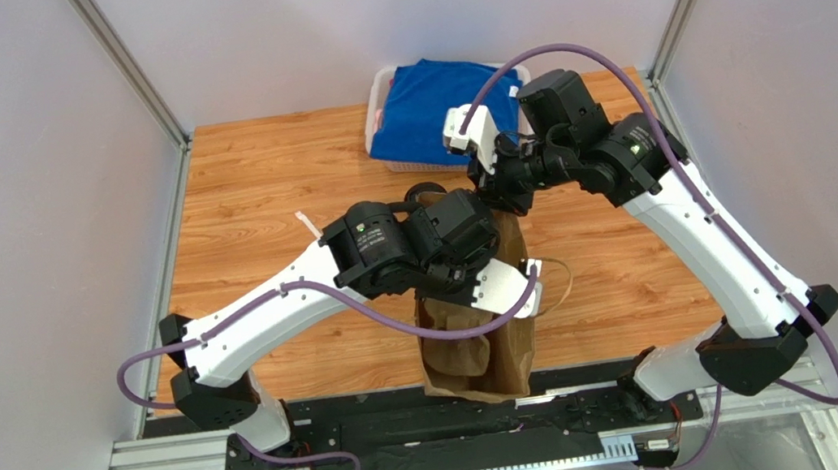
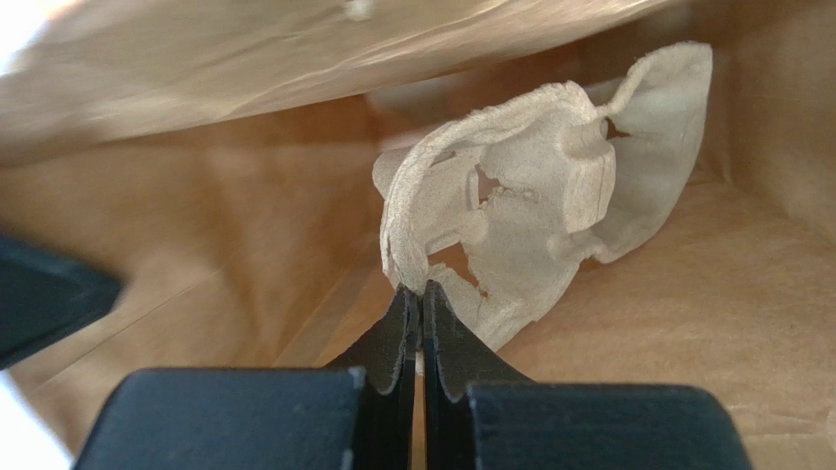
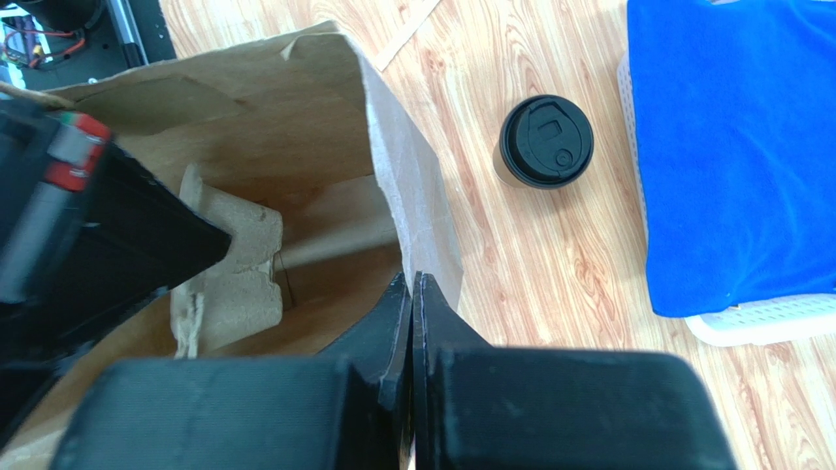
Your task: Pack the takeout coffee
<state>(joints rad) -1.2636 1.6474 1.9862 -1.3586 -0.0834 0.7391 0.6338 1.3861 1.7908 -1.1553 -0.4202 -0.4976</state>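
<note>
Lidded takeout coffee (image 3: 546,140) upright on wooden table (image 3: 549,294) between paper bag (image 3: 294,127) and basket (image 3: 746,323) of blue cloth (image 3: 736,147), right gripper (image 3: 412,284) clamped on bag rim, left gripper (image 2: 420,294) inside bag, apparently pinching pulp cup carrier (image 2: 530,196) edge.

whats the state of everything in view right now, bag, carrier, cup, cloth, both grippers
left gripper: shut on the edge of the cup carrier
right gripper: shut on the rim of the paper bag
cup carrier: inside the paper bag
paper bag: mouth open
coffee cup: lid on, upright on the table, outside the paper bag
blue cloth: lying in the white basket
</note>
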